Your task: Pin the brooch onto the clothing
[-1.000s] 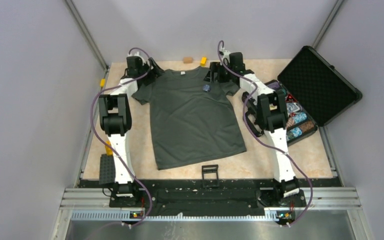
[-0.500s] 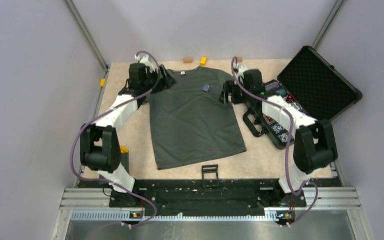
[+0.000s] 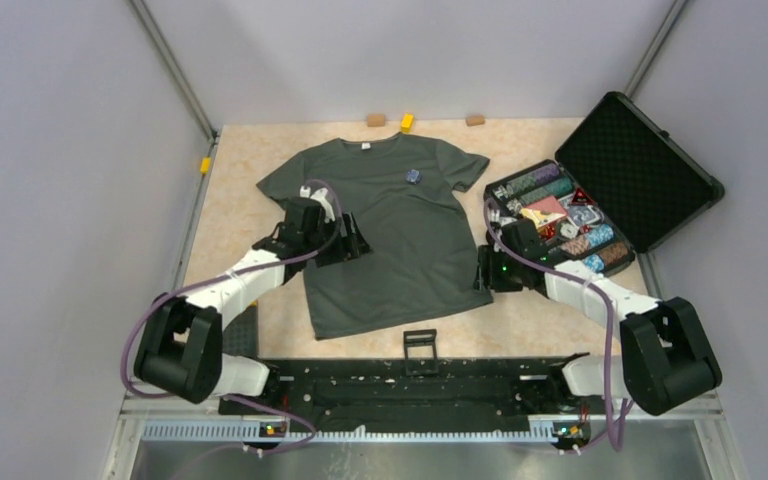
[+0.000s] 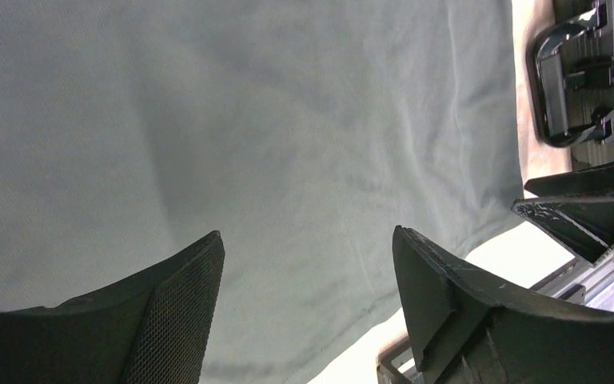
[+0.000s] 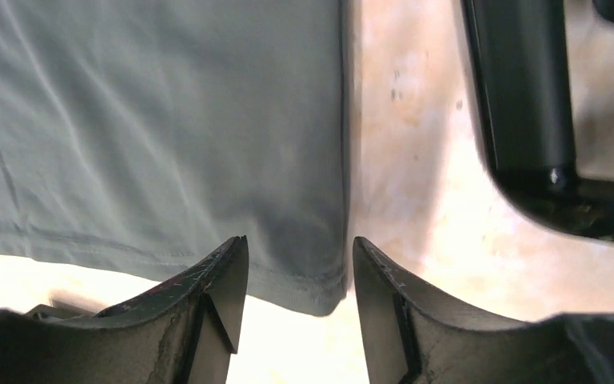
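The shirt (image 3: 390, 240) lies spread flat, soft and limp, likely to bunch if dragged; my left gripper (image 4: 308, 234) hangs open over its middle, my right gripper (image 5: 301, 240) closing above its hem corner; the brooch (image 3: 413, 176) sits on the chest, tiny, light, hard, best pinched by its rim.

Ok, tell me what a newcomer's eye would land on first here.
The dark T-shirt spread flat in the middle, with the tiny brooch on its chest. Next, the open black case of colourful chips at the right. The left claw is open low over the shirt, and the right claw is closing by its hem corner.
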`<state>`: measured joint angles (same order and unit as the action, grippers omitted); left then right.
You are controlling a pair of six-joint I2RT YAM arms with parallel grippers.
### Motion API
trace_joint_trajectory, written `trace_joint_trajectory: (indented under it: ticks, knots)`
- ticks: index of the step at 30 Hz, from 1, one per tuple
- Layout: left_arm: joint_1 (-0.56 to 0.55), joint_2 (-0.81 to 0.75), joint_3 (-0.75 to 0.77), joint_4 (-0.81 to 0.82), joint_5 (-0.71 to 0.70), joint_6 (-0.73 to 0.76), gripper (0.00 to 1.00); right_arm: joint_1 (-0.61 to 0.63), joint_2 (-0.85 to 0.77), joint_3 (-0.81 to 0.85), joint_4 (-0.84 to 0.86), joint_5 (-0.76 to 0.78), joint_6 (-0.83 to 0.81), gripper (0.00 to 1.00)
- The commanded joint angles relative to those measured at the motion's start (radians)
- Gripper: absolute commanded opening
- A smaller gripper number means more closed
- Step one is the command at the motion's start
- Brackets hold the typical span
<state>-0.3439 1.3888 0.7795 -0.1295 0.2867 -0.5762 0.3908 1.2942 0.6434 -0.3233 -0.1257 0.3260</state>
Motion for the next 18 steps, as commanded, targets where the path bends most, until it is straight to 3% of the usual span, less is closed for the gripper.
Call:
trace_joint_trajectory:
  ticks: [1,10,18]
  knots:
    - [-0.035,-0.082,-0.057,-0.012,-0.062,-0.015,0.80,0.014,-0.055,-0.052,0.011,0.023,0.050,0.48]
    - [-0.041,-0.141,-0.236,0.050,-0.062,-0.115,0.80,0.051,-0.036,-0.078,-0.028,0.037,0.076,0.10]
    - [-0.042,-0.201,-0.349,-0.038,-0.104,-0.147,0.78,0.101,-0.050,-0.098,-0.092,0.036,0.157,0.00]
